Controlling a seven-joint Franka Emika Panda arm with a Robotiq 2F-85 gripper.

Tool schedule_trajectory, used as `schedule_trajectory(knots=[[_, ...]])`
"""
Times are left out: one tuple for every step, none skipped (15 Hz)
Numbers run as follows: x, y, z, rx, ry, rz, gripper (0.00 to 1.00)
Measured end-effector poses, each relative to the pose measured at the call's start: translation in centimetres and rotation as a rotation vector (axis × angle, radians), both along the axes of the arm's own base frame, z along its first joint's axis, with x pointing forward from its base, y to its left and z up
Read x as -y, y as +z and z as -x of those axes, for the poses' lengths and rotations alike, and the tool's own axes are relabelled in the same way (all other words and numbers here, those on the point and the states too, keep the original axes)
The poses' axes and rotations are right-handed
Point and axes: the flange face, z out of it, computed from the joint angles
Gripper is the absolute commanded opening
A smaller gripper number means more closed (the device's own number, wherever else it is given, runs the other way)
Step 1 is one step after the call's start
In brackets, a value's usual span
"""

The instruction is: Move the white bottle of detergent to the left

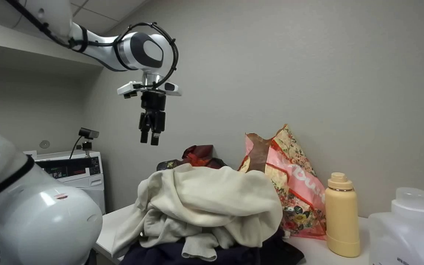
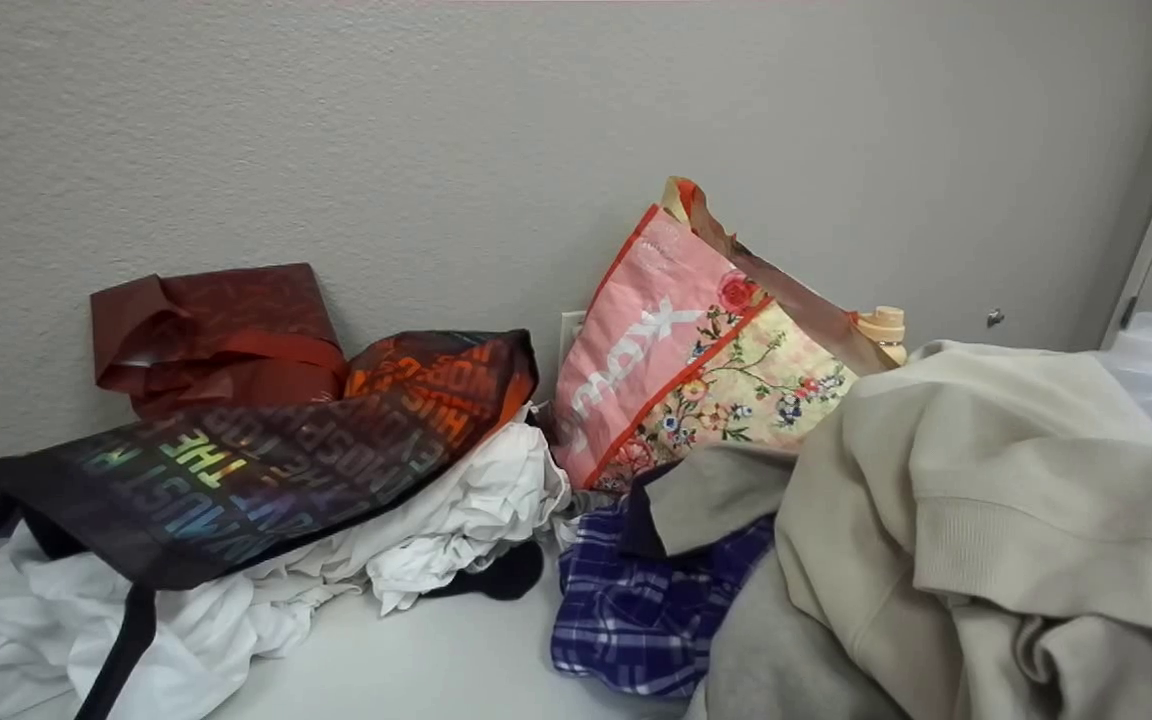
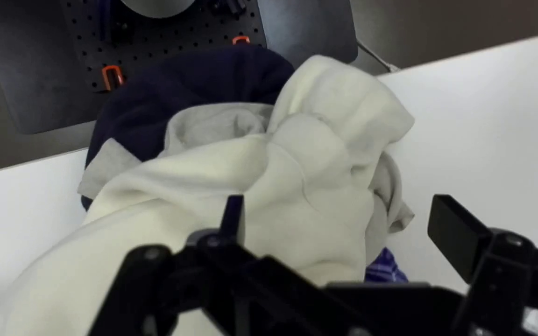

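Wall (image 1: 307, 73): plain grey, rising behind a white table (image 2: 406, 660).
Cream garment (image 1: 212, 195): heaped on the table, partly over dark navy cloth (image 3: 180, 84).
White detergent bottle (image 1: 403, 235): upright, toward the right edge in both exterior views; near the yellow bottle (image 1: 342, 217), its lower part cut off by the frame or hidden by the cream garment.
Floral bag (image 1: 302, 193): leaning near the wall, beside the yellow bottle.
Gripper (image 1: 149, 139): well above the cream garment, pointing down, fingers spread apart.
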Motion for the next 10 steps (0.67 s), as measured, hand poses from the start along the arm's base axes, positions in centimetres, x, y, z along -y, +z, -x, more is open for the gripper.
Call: schedule_trajectory(knots=[[1.3,-0.4,-1.1,0.015,-0.053,0.016,1.0],[2.8,-0.9,-2.1,0.026,-0.104,0.033,1.0],[4.6,-1.5,-3.2,0.038,-0.156,0.049,1.0],[6.5,-2.0,-4.2,0.051,-0.206,0.064,1.0],[8.5,-2.6,-5.1,0.067,-0.262,0.073,1.0],[10.5,-3.2,-5.9,0.083,-0.315,0.078,1.0],[12.3,-3.8,-6.7,0.102,-0.367,0.079,1.0],[14.1,-4.4,-7.4,0.122,-0.423,0.079,1.0],[15.6,-5.0,-8.1,0.143,-0.476,0.079,1.0],[17.0,-5.6,-8.7,0.164,-0.532,0.077,1.0]])
